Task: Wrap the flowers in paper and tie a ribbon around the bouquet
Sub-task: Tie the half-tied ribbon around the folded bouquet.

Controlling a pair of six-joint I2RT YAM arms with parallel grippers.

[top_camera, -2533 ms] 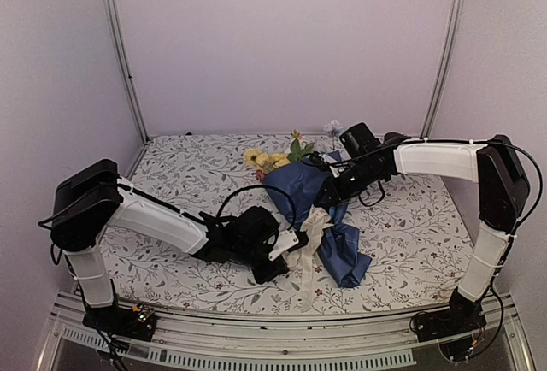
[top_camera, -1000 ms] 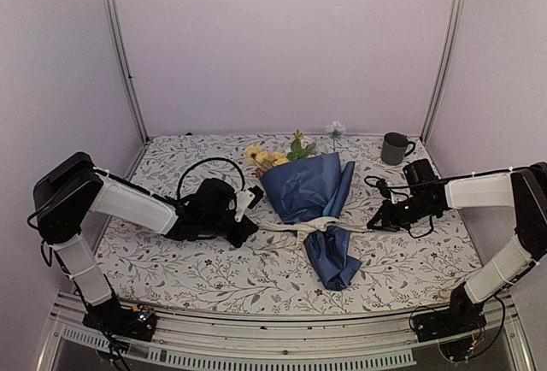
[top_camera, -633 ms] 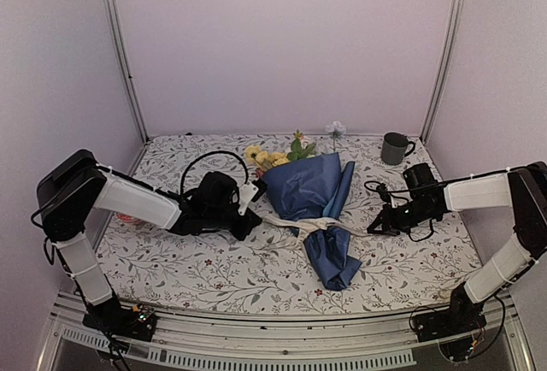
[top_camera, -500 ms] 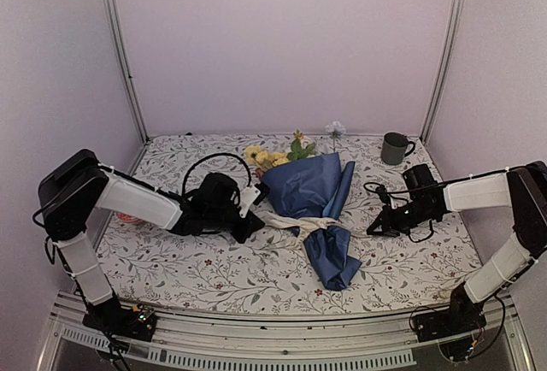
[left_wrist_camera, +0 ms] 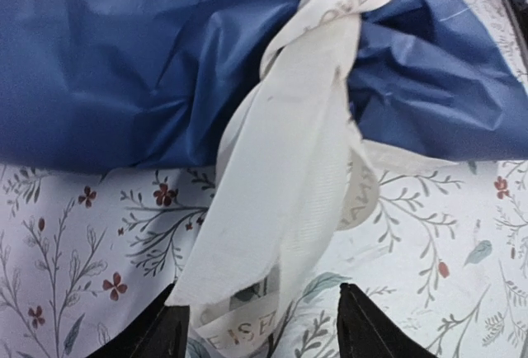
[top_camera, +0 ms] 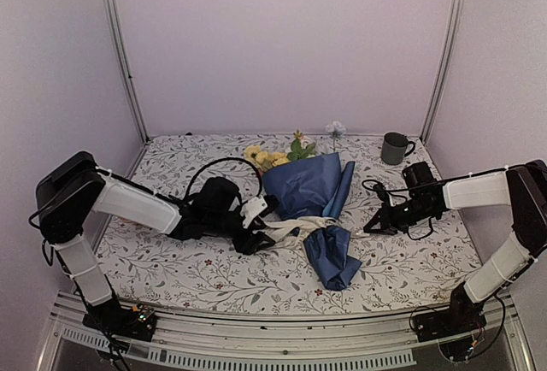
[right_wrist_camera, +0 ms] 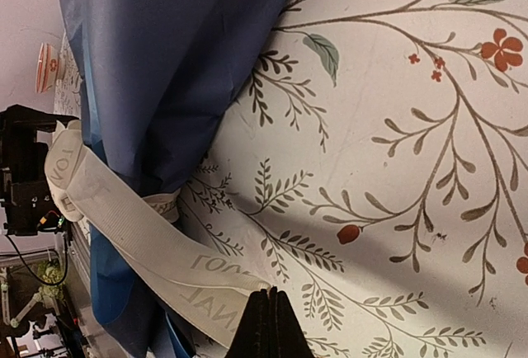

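Note:
The bouquet lies mid-table: yellow flowers [top_camera: 265,159] stick out of the far end of a cone of dark blue paper [top_camera: 303,185]. The cream ribbon [top_camera: 295,226] is wound round its narrow waist. My left gripper [top_camera: 257,220] sits just left of the waist, open. In the left wrist view a loose ribbon [left_wrist_camera: 289,193] end droops between its spread fingers [left_wrist_camera: 169,335] without being clamped. My right gripper [top_camera: 369,227] is to the right, shut on the other ribbon [right_wrist_camera: 157,242] end, which meets its closed tips [right_wrist_camera: 266,304].
A grey mug [top_camera: 394,147] stands at the back right. One white flower [top_camera: 333,128] lies at the back edge. The floral tablecloth [top_camera: 214,273] covers the table, and side walls close it in left and right.
My left gripper has risen, moved slightly left and back, and opened, letting go of its ribbon end. The ribbon, taut a second ago, now hangs slack. The right gripper has moved out to the right and down.

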